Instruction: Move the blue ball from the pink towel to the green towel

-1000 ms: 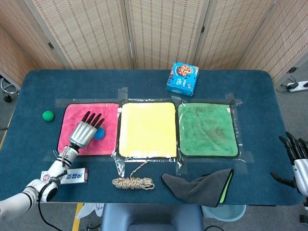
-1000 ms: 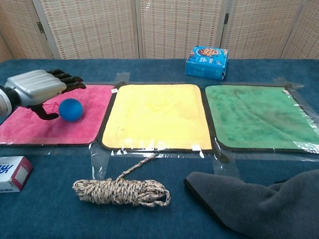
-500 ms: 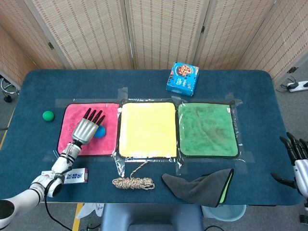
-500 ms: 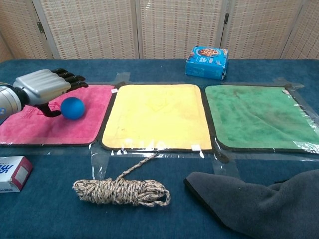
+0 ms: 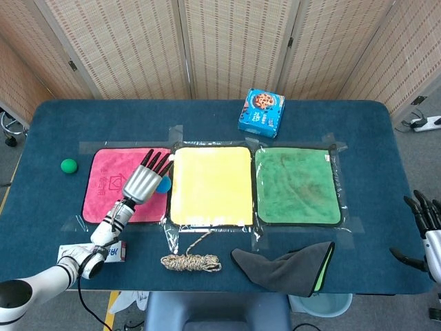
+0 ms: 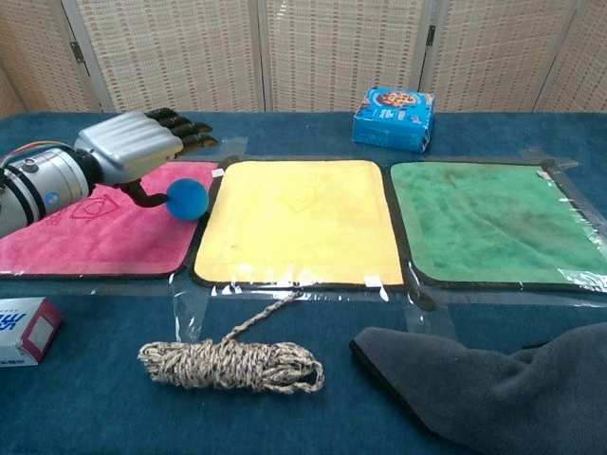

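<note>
Chest view: left hand flat, fingers extended above blue ball.

Yellow towel: flat and bare, so your hand can pass over it.
Green towel: also bare on top.
Blue box: stands behind the towels, off the direct path.
Rope and grey cloth: lie in front, near the table edge.

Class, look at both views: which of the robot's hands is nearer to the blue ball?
Left. The left hand is right beside the blue ball at the pink towel's right edge, fingers spread above it. The right hand hangs off the table's far right side, beyond the green towel.
</note>
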Controlling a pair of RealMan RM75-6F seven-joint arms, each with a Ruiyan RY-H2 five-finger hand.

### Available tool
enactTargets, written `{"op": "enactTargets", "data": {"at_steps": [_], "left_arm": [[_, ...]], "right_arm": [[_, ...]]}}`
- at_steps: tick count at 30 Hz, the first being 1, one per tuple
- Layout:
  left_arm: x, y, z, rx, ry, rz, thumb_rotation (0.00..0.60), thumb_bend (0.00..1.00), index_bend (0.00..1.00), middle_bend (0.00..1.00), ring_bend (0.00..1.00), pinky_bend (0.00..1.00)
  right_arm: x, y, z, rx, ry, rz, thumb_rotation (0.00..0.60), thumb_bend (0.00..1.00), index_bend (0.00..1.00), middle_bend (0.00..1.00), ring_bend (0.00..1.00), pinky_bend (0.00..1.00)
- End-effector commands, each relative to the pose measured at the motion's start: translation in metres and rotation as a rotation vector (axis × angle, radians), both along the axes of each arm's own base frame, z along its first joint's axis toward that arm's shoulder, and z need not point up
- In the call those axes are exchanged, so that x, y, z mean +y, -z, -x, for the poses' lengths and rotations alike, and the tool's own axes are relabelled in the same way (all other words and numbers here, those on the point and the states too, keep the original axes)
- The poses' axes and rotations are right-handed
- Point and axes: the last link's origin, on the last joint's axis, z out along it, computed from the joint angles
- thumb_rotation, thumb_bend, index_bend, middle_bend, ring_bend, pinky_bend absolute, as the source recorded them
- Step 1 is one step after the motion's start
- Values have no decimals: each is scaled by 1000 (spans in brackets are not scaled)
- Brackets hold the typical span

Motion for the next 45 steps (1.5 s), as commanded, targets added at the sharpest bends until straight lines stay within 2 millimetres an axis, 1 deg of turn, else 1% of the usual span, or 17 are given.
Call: {"op": "enactTargets", "data": {"at_steps": [1, 3, 6, 8, 14, 18, 22, 27, 36, 45], "left_arm": [[-2, 2, -18, -6, 57, -3, 600, 366, 0, 0, 0, 0], [-2, 1, -23, -17, 70, -14, 600, 366, 0, 0, 0, 0], [-1, -4, -21, -17, 58, -30, 600, 366, 0, 0, 0, 0], [0, -8, -16, -10, 39, -38, 600, 366, 0, 0, 0, 0], [5, -18, 9, 19, -46, -64, 600, 367, 0, 0, 0, 0], [10, -13, 24, 64, -108, -59, 600, 366, 0, 0, 0, 0], [12, -3, 26, 77, -120, -49, 600, 366, 0, 0, 0, 0], [14, 11, 14, 73, -106, -32, 600, 367, 0, 0, 0, 0], [10, 32, -13, 21, -69, -7, 600, 366, 0, 0, 0, 0], [7, 45, -55, -33, 11, 1, 600, 367, 0, 0, 0, 0]], "right_arm": [[0, 0, 1, -2, 2, 0, 600, 85, 59, 32, 72, 0], [0, 0, 1, -3, 1, 1, 600, 85, 59, 32, 71, 0], [0, 0, 1, -3, -1, 0, 600, 85, 59, 32, 71, 0], [0, 0, 2, -4, -1, 0, 600, 85, 59, 32, 71, 0], [0, 0, 4, -6, 6, -1, 600, 84, 59, 32, 71, 0], [1, 0, 4, -6, 5, 1, 600, 85, 59, 32, 71, 0], [3, -1, 5, -6, 8, 2, 600, 85, 59, 32, 71, 0], [4, -2, 4, -6, 5, 7, 600, 85, 59, 32, 70, 0], [6, -3, 4, -7, 8, 12, 600, 85, 59, 32, 70, 0], [7, -3, 5, -8, 11, 13, 600, 85, 59, 32, 70, 0]]}}
